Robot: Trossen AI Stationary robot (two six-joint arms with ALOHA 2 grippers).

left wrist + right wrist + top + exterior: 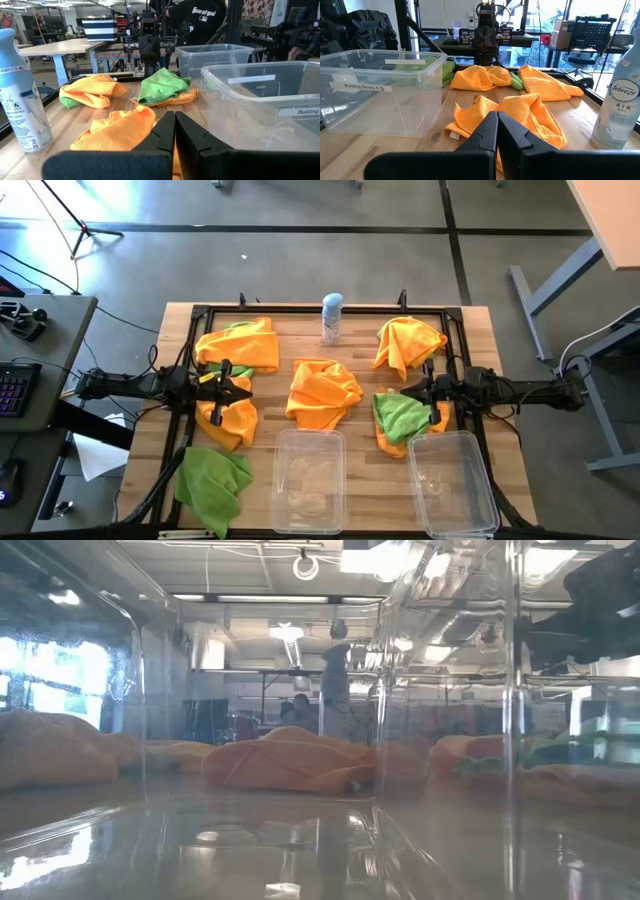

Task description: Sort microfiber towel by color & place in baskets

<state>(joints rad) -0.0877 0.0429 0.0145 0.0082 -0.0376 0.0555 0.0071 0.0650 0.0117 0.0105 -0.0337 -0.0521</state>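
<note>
Both bins (309, 470) sit empty at the near edge; towels (323, 392) lie scattered across the worktop. Both grippers' fingers (172, 131) are closed, empty (hovering mid-sides). Best open wide, pinch one towel's raised fold.
</note>
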